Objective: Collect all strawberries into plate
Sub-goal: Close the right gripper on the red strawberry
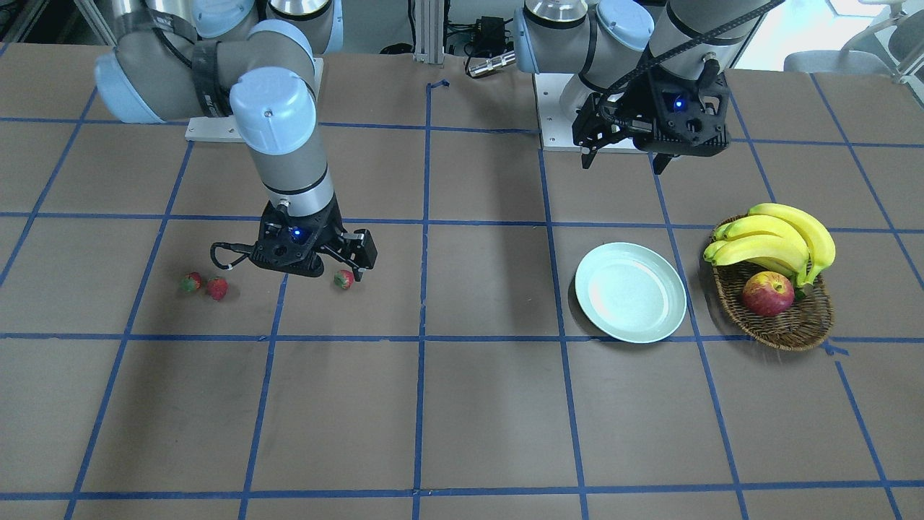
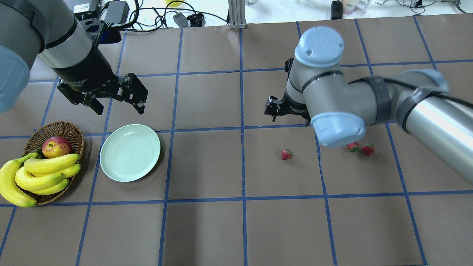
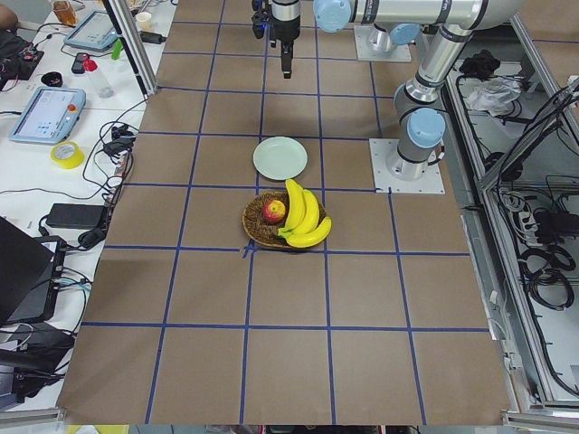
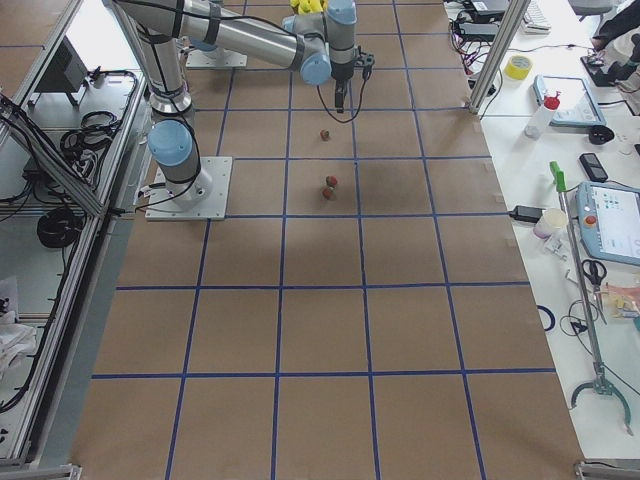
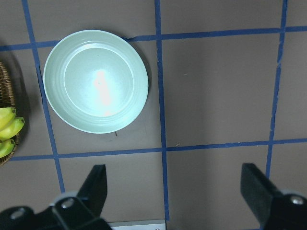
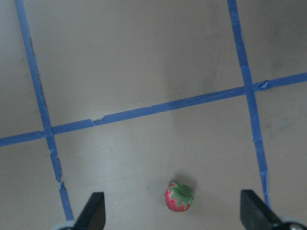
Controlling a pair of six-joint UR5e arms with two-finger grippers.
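Three strawberries lie on the brown table: one alone (image 1: 343,279) (image 2: 286,154) and a close pair (image 1: 217,287) (image 1: 191,282) further out on the robot's right. My right gripper (image 6: 171,193) is open and empty, pointing down, and hovers over the lone strawberry (image 6: 179,196), which sits between its fingers in the right wrist view. The pale mint-green plate (image 1: 630,292) (image 2: 130,152) lies empty on the robot's left. My left gripper (image 2: 120,105) is open and empty, raised above the table just behind the plate (image 5: 96,81).
A wicker basket (image 1: 787,328) with bananas (image 1: 779,238) and a red-yellow apple (image 1: 767,294) stands beside the plate, on its outer side. Blue tape lines grid the table. Cables and boxes lie beyond the table's far edge.
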